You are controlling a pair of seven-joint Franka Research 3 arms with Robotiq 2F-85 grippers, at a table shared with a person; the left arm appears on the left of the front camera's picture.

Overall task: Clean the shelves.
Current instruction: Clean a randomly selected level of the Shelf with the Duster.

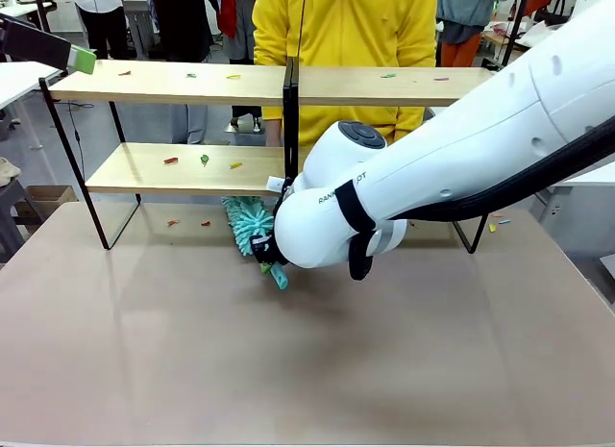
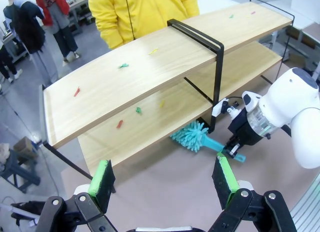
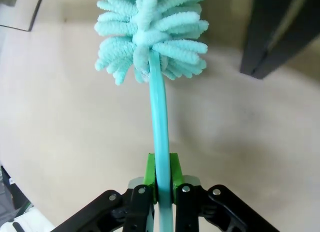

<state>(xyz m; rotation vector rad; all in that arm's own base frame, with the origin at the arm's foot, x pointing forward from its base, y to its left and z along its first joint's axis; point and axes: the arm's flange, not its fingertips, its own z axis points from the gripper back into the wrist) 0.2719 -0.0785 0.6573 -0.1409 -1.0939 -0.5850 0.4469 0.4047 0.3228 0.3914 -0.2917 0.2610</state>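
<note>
A: Where do the shelves stand?

B: The shelves [image 1: 173, 82] stand across the far half of the brown table [image 1: 307, 370]. They are 2 long light-wood boards on a thin black frame, with a black upright [image 1: 290, 111] at the middle. A person [image 1: 346, 24] in a yellow top stands just behind them.

A: What does the right gripper have hold of?

B: The right gripper [image 3: 161, 167] is clamped tight on the thin teal handle of a duster [image 3: 150, 32]. Its green pads press the handle from both sides, near the handle's end. The fluffy head points away from the gripper and sits under the lower board, just left of the upright's foot in the front view. Whether the head touches the table cannot be told.

A: And the left gripper?

B: The left gripper [image 2: 162, 179] hangs in the air with its jaws wide apart and nothing between them. In the front view it is high at the picture's left, near the left end of the upper board.

A: Is anything lying on the boards?

B: Small coloured scraps [image 1: 233, 77]. The upper board carries 5: red, green and yellow left of the upright, green and pink right of it. The lower board's left half carries 3: red, green and yellow. 2 red bits lie on the table beneath that half, left of the duster's head.
</note>
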